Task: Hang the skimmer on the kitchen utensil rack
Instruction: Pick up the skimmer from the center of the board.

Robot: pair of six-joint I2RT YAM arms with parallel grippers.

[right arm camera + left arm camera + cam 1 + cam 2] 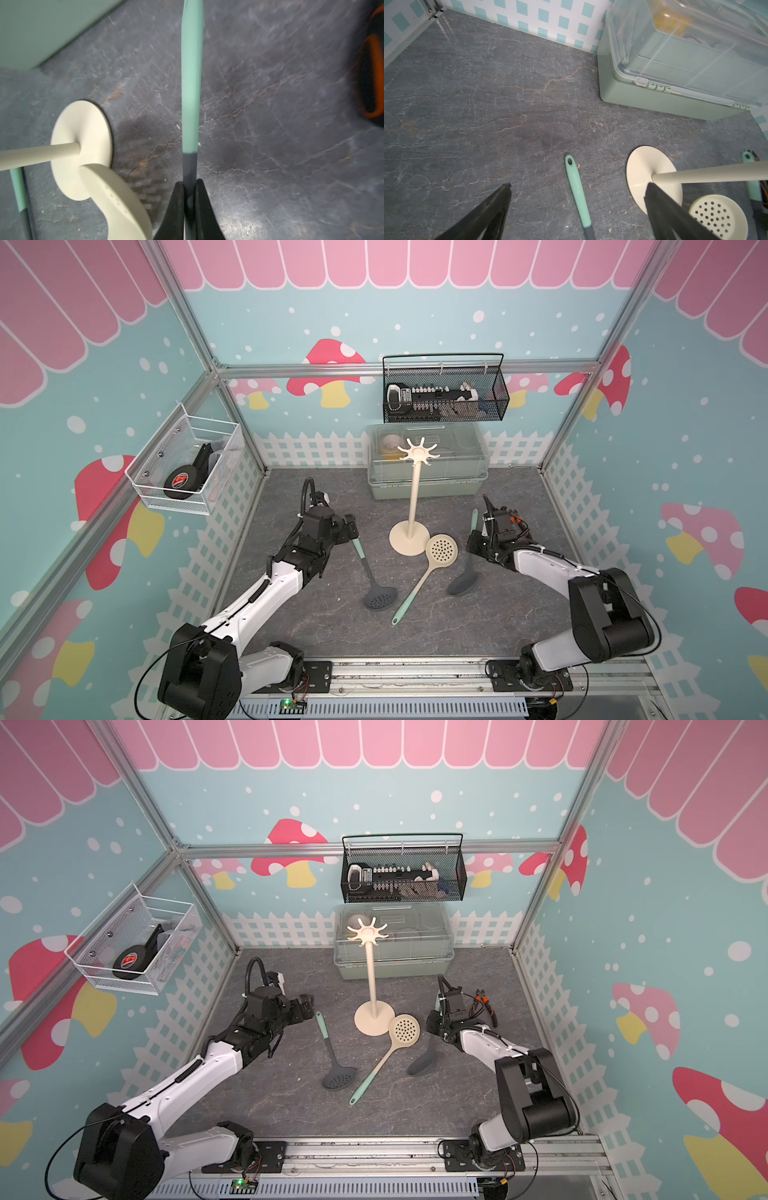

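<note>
Gripping: dark spoon [192,83] is clamped at its grey neck by the right gripper [190,182].
Skimmer [441,549]: laid mid-table, cream head against the rack [401,543] base, just beside the right gripper.
Left gripper [578,186]: spread wide, apart from the skimmer.

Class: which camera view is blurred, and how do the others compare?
Right wrist view: motion-blurred; grey marbled tabletop and orange-handled tool smeared. Left wrist view: sharp, lettering legible on the mint silicone utensil handle. Both top views: even light, soft shadows.
</note>
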